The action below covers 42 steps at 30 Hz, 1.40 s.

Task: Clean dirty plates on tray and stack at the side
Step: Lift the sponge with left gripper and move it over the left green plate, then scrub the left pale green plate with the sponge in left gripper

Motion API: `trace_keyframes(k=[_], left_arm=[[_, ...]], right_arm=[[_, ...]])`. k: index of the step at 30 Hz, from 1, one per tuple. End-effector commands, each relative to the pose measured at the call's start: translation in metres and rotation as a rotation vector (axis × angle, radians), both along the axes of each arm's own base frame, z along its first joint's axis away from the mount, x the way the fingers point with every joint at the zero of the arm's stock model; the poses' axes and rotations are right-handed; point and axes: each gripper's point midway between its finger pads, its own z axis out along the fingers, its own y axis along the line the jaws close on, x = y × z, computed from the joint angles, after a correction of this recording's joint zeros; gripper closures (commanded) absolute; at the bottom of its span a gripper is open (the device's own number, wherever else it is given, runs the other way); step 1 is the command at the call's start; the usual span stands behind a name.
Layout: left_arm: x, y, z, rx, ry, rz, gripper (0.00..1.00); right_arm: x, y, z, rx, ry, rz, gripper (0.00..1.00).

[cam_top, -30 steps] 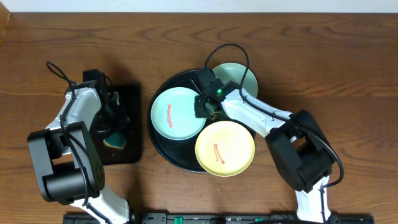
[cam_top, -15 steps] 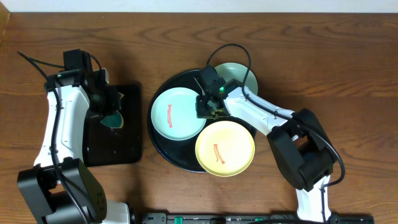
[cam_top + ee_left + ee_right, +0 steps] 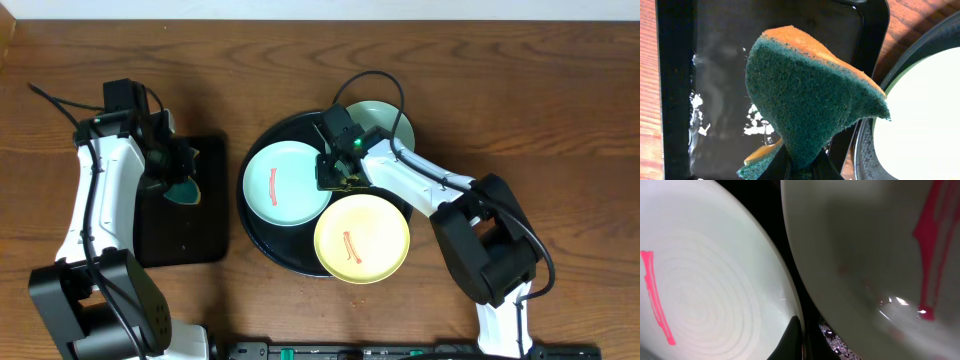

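Observation:
On the large round black tray [image 3: 262, 140] lie a mint-blue plate [image 3: 285, 183] with a red streak, a pale yellow plate [image 3: 362, 238] with a streak, and a second mint plate [image 3: 388, 122] at the back, partly hidden by my right arm. My right gripper [image 3: 336, 177] is low between the plates. In the right wrist view its fingers [image 3: 792, 337] pinch the rim of the mint-blue plate [image 3: 705, 280], with the yellow plate [image 3: 875, 255] beside it. My left gripper [image 3: 178, 172] is shut on a green-and-orange sponge [image 3: 810, 100] and holds it above the rectangular tray.
The smaller rectangular black tray [image 3: 165, 235] lies left of the round tray, wet with white foam spots [image 3: 757, 127]. The round tray's rim [image 3: 920, 50] shows at the right of the left wrist view. Bare wooden table surrounds both trays.
My left arm has lifted the sponge off the rectangular tray and drawn toward the back left. The right gripper has stayed at the mint-blue plate's edge.

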Motion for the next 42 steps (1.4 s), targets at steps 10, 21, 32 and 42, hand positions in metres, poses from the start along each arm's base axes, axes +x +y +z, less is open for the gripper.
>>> trace_keyframes(k=[10, 21, 32, 42], left_arm=[[0.025, -0.104, -0.002, -0.066, -0.052, -0.048, 0.93], [0.018, -0.154, -0.079, -0.052, 0.125, -0.157, 0.93], [-0.007, -0.208, -0.087, -0.343, 0.234, -0.325, 0.93], [0.024, -0.144, -0.097, -0.019, 0.161, -0.115, 0.93]], right_arm=[[-0.004, -0.006, -0.012, -0.023, 0.031, 0.017, 0.99], [-0.004, -0.006, -0.012, -0.024, 0.031, 0.017, 0.99], [-0.004, -0.006, -0.012, -0.024, 0.031, 0.017, 0.99], [-0.004, -0.006, -0.012, -0.024, 0.031, 0.017, 0.99]])
